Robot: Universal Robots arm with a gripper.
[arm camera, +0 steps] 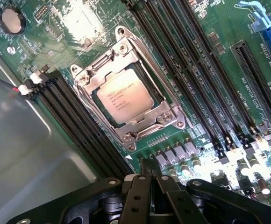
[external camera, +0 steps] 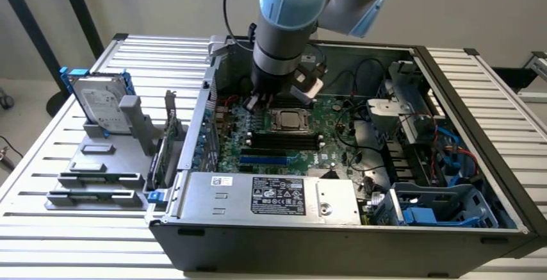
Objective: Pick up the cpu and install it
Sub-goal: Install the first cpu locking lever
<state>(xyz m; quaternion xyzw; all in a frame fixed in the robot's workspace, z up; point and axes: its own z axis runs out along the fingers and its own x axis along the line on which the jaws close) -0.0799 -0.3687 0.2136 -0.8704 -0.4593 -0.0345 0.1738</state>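
Observation:
The cpu (external camera: 289, 120) (arm camera: 126, 95), a small square chip with a dull silver top, lies flat inside the metal socket frame (arm camera: 170, 119) on the green motherboard (external camera: 329, 142) of the open computer case. My gripper (external camera: 259, 104) (arm camera: 149, 164) hangs just above the board beside the socket, apart from the chip. Its black fingers are shut together with nothing between them.
Black memory slots (arm camera: 191, 70) run on both sides of the socket. A hard drive in a blue bracket (external camera: 98, 104) stands on a grey fixture (external camera: 94, 164) at the exterior view's left, outside the case. The power supply (external camera: 265, 193) fills the case's near side.

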